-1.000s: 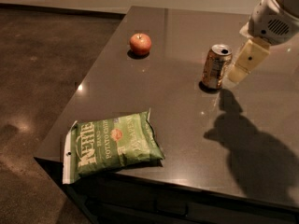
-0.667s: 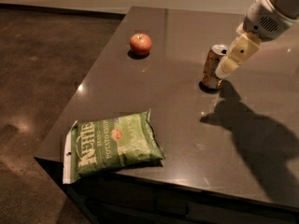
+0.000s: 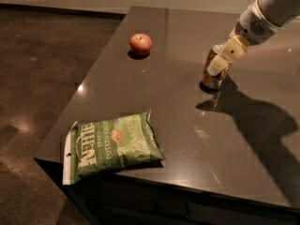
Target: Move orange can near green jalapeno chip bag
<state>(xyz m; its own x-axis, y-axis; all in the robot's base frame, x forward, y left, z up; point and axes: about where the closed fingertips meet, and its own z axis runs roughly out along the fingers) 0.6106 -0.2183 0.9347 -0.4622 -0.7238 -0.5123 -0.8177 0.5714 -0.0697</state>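
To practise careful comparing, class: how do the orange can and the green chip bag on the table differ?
The orange can stands upright; the green chip bag lies flat. The can is small and cylindrical; the bag is much larger. The can sits far right on the table with the gripper at it; the bag lies at the near left corner, alone. Both rest on the dark table.
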